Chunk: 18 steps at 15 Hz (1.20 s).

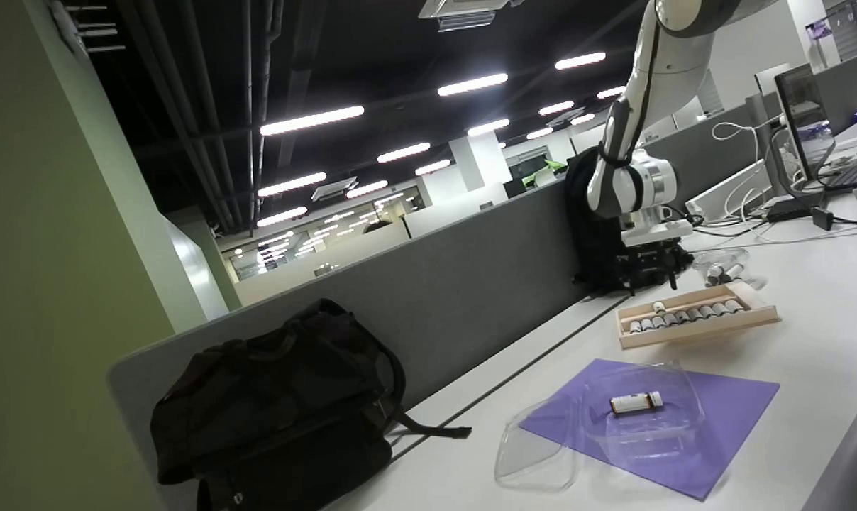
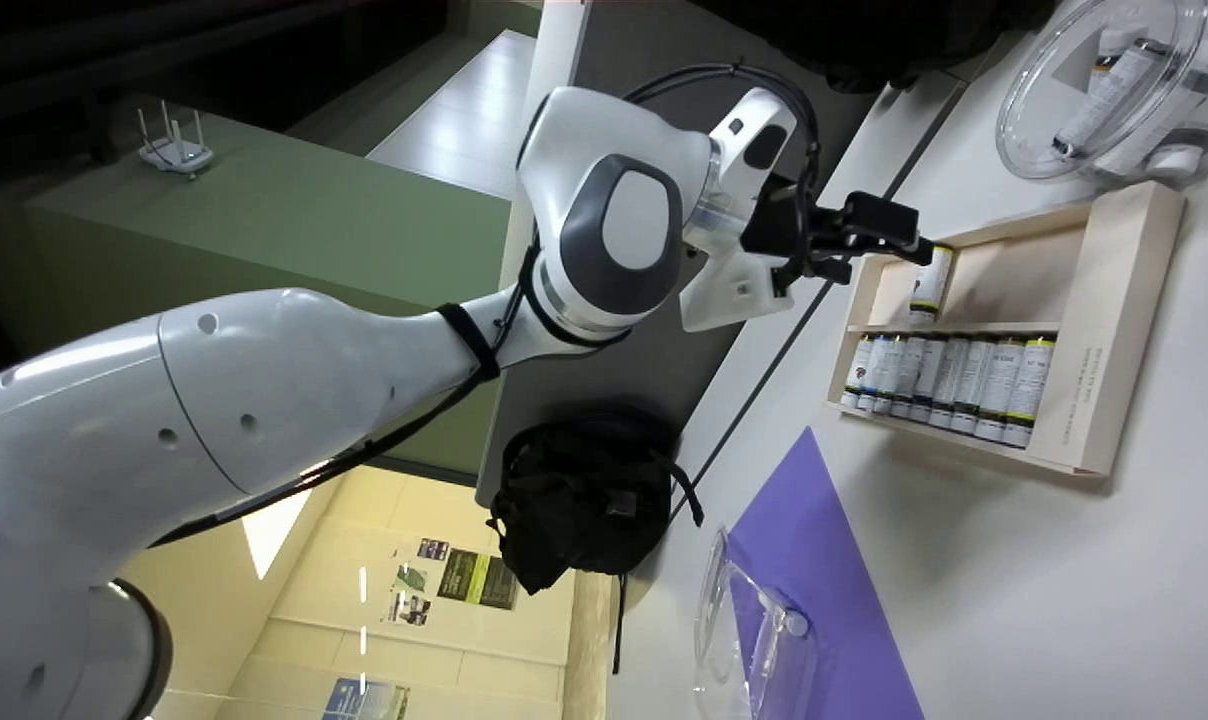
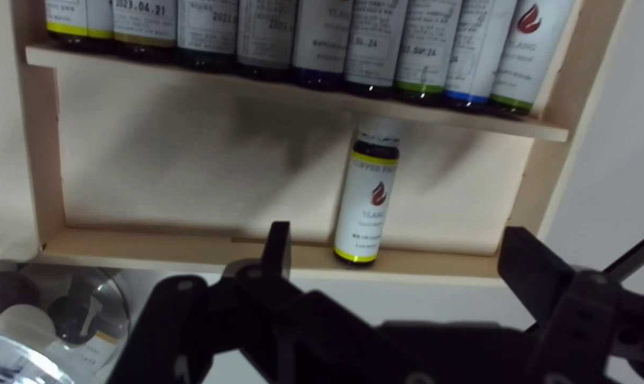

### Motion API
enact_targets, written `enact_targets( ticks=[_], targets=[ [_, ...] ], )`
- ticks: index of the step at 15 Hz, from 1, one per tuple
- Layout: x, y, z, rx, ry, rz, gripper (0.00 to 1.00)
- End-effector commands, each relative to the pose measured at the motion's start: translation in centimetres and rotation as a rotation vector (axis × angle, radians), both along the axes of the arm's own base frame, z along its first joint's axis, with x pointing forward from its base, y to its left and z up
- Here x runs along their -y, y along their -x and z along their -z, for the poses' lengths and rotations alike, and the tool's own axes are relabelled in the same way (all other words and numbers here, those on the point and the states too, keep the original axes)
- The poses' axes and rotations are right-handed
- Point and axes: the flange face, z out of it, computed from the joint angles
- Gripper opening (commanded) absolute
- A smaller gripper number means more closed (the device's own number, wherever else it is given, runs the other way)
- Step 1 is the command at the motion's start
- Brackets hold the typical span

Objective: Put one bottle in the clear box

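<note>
Black two-fingered gripper (image 3: pixel 397 248) hangs near the shallow pale-wood tray (image 2: pixel 1014 270), black fingers (image 3: pixel 532 261) wide apart, nothing clamped. The spread reads as clearance for a bottle; actual intent can't be told. In the wrist view, a small dark-glass bottle with white label and yellow bands (image 3: pixel 365 202) shows between the fingers, nearer the finger at picture left, not visibly touched. It lies alone across its compartment, cap toward the wooden divider (image 3: pixel 300 95), base end at the outer wooden wall (image 3: pixel 439 265); whether it's propped on that wall is unclear. Long axis runs crosswise to the finger gap, so a pinch should meet its round sides. The packed row of similar white-labelled bottles (image 3: pixel 322 37) fills the neighbouring compartment, leaving little finger room there.

Task's thing: colourless see-through shallow plastic box (image 1: pixel 684 419), on the flat purple square sheet (image 1: pixel 737 408), which probably marks the drop spot. Clear plastic lid (image 1: pixel 538 451) is off to its side, presumably to keep the top free. A brown white-labelled bottle with white cap (image 1: pixel 634 403) lies on its side in the box already, so the goal looks met if one bottle is all that's asked. The round clear plastic tub (image 2: pixel 1034 100) near the tray is likely not the target.
</note>
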Motion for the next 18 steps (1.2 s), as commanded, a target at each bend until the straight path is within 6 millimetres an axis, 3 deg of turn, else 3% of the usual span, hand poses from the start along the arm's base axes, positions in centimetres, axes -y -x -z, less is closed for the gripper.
enact_targets(
  ticks=[1, 6, 7, 8, 11, 18],
  targets=[
    [1.2, -1.3, 1.3, 0.004, -0.016, 0.035, 1.00],
    [1.1, -1.7, 3.6, -0.017, -0.018, 0.025, 1.00],
    [1.0, -1.7, 4.0, -0.019, -0.020, 0.021, 0.75],
    [0.9, -1.8, 4.3, -0.021, -0.020, 0.021, 0.75],
    [0.8, -1.9, 4.5, -0.044, -0.028, 0.029, 0.53],
    [1.7, -2.2, 1.0, -0.120, -0.063, 0.016, 0.05]
  ],
)
